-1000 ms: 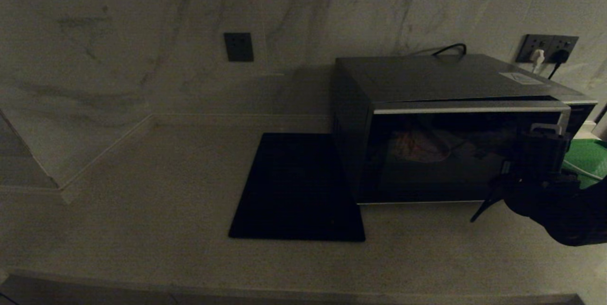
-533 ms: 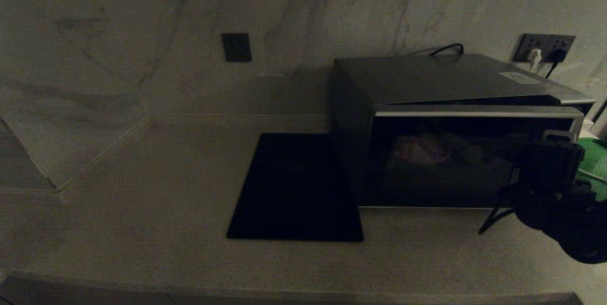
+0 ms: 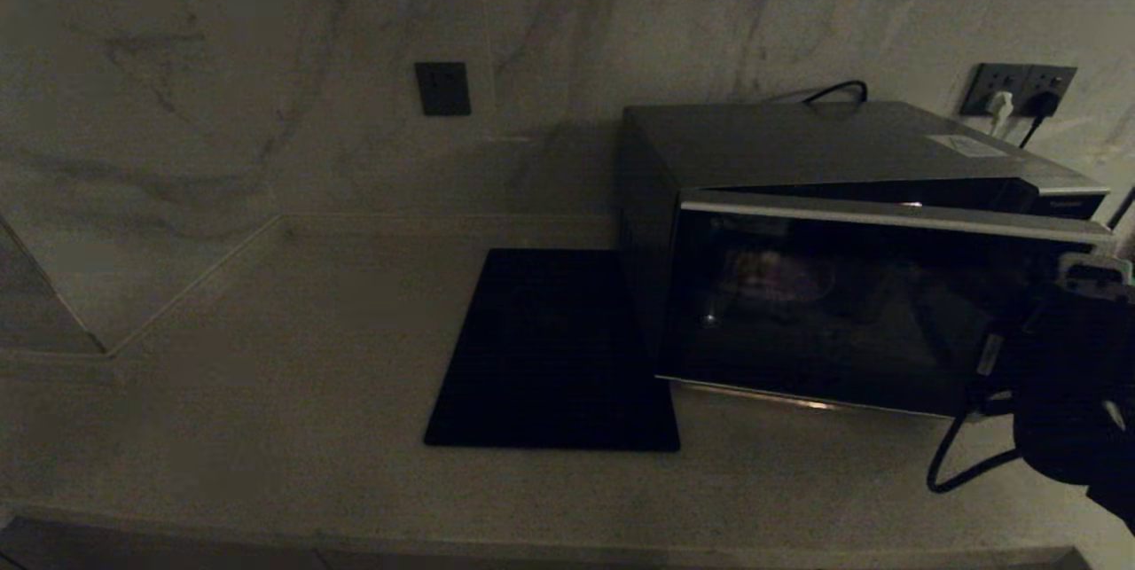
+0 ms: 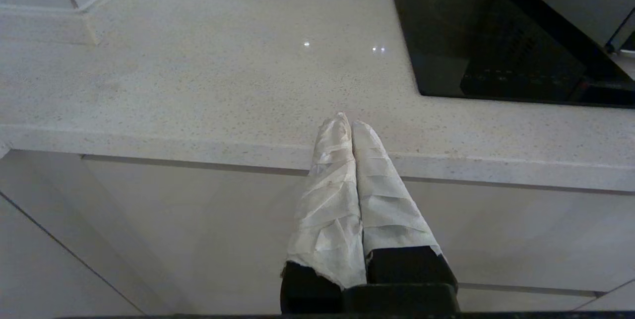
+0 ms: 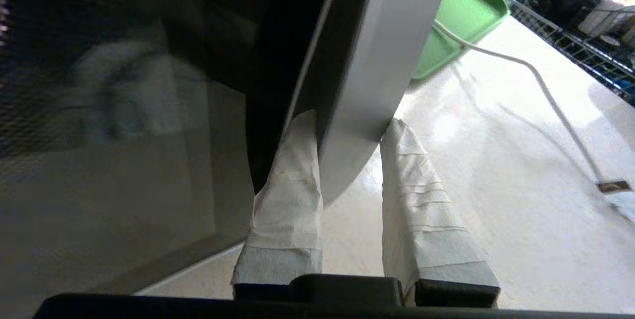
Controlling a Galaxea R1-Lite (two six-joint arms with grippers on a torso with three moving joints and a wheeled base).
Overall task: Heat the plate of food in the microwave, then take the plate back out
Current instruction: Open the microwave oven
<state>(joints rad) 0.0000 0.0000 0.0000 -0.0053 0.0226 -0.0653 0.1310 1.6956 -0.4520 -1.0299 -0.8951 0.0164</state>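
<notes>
No brand name or other writing can be read on the microwave (image 3: 851, 224); only a pale label (image 3: 974, 144) on its top shows, its text too small to make out. The microwave stands on the light stone counter (image 3: 266, 375) beside a flat black glass cooktop (image 3: 550, 357), its door (image 3: 842, 313) swung partly open from the right side. The right gripper (image 5: 347, 125) is clamped on the door's silver free edge (image 5: 367, 86), one taped finger (image 5: 290, 180) against the glass face and the other behind the edge. Through the dark glass, well to the left of that gripper, a pale purplish shape looks to be the plate of food (image 3: 780, 277) inside the cavity. A green tray (image 5: 461, 16) lies beyond the door. The left gripper (image 4: 351, 125) hangs at the counter's front edge, fingers pressed together and holding nothing.
</notes>
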